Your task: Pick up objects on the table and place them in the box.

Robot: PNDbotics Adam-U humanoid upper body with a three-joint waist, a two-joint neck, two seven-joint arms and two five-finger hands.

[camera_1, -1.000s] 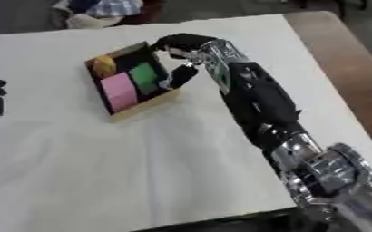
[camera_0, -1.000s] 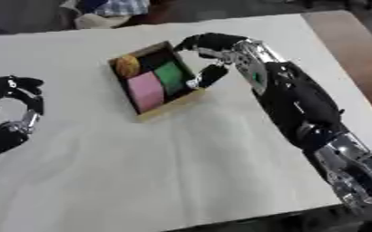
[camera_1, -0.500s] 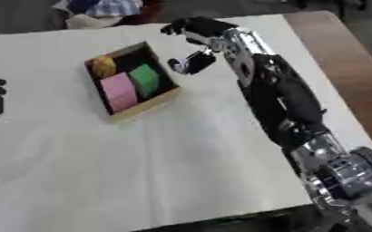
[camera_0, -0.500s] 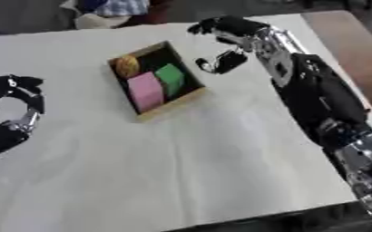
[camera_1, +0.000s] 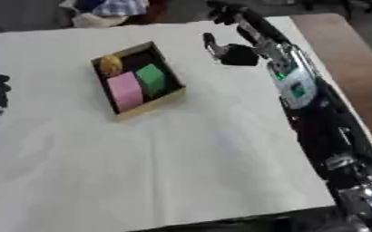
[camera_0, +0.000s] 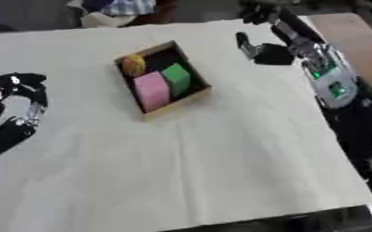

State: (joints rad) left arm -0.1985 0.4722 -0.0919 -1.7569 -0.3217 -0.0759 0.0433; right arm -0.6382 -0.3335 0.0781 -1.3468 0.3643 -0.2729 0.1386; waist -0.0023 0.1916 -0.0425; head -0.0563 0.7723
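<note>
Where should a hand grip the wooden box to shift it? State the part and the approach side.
Grip the wooden box by its bare near-right wall, coming from the right, where the right hand already is. The box is open-topped and low, so its rim can be pinched from above. The pink block, green block and yellowish thing fill only part of the inside.

There is one box (camera_0: pixel 162 77) on one white table (camera_0: pixel 221 158). Inside the box I count three things: one yellow-orange round object (camera_0: pixel 133 65), one pink block (camera_0: pixel 152 90) and one green block (camera_0: pixel 176 79). A dark part of the box beside the yellow-orange object is not possible to make out. Two robot hands are in view: one left hand (camera_0: pixel 13 113) and one right hand (camera_0: pixel 261 43).
</note>
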